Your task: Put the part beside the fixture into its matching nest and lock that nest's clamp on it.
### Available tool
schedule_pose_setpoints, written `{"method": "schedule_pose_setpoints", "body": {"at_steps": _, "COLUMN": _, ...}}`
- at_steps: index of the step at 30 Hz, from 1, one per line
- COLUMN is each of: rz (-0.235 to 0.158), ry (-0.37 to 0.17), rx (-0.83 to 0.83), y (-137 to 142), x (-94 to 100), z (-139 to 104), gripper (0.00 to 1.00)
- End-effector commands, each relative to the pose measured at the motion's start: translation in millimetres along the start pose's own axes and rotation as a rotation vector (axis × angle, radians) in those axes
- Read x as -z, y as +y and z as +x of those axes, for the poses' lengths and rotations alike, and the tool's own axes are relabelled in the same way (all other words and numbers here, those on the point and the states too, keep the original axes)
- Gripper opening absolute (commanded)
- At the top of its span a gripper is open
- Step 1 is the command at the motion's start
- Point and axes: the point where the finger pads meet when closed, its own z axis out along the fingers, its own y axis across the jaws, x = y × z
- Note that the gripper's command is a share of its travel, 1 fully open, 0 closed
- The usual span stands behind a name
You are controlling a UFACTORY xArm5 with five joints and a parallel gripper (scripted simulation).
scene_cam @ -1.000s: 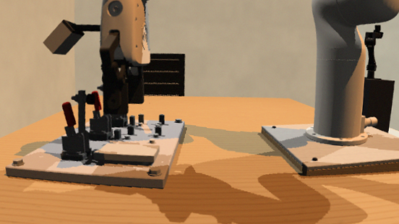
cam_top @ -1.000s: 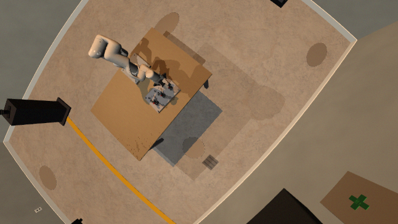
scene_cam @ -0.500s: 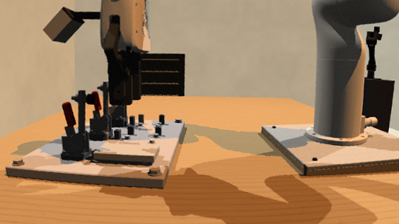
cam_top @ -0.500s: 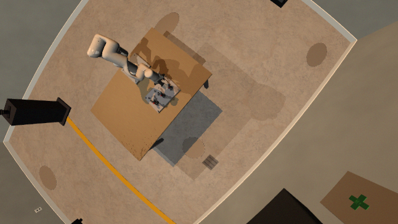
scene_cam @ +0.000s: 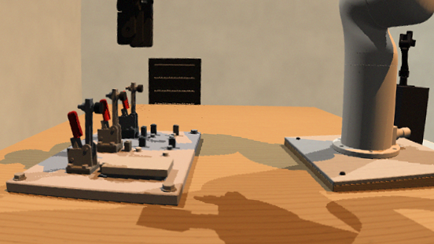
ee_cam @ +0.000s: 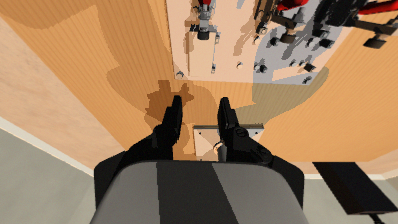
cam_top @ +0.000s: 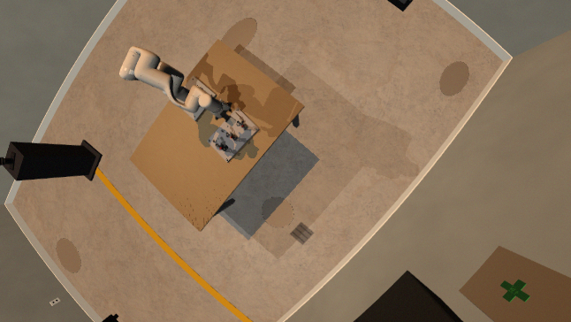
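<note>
1. I work in a workshop cell: my base plate (scene_cam: 384, 168) is bolted to a wooden bench (scene_cam: 229, 216).
2. A fixture plate (scene_cam: 121, 190) with red-handled toggle clamps (scene_cam: 74, 124) sits on the bench.
3. A yellow line (cam_top: 163, 248) is painted on the floor (cam_top: 376, 88), and a low kerb (cam_top: 468, 26) rings it.
4. A small black arm on a stand (scene_cam: 404, 55) rises behind my base.

Matt wood-grain table (scene_cam: 267, 228), red glossy clamp handles (scene_cam: 74, 124)

part (scene_cam: 137, 164): tan slab | flat in nearest nest | clamp (scene_cam: 83, 139) upright, red handle raised
</note>
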Motion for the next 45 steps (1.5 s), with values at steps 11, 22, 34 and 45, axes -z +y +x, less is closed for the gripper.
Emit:
{"method": "schedule_pose_setpoints", "body": {"at_steps": 11, "rz": 0.0, "ry": 0.001, "rx": 0.0, "y": 0, "x": 8.3, "z": 13, "gripper": 0.47}}
{"method": "schedule_pose_setpoints", "body": {"at_steps": 22, "rz": -0.001, "ry": 0.002, "rx": 0.0, "y": 0, "x": 8.4, "z": 57, "gripper": 0.47}}
{"method": "schedule_pose_setpoints", "body": {"at_steps": 34, "rz": -0.002, "ry": 0.002, "rx": 0.0, "y": 0, "x": 8.5, "z": 88, "gripper": 0.47}}
{"method": "schedule_pose_setpoints", "body": {"at_steps": 45, "rz": -0.002, "ry": 0.002, "rx": 0.0, "y": 0, "x": 7.9, "z": 91, "gripper": 0.47}}
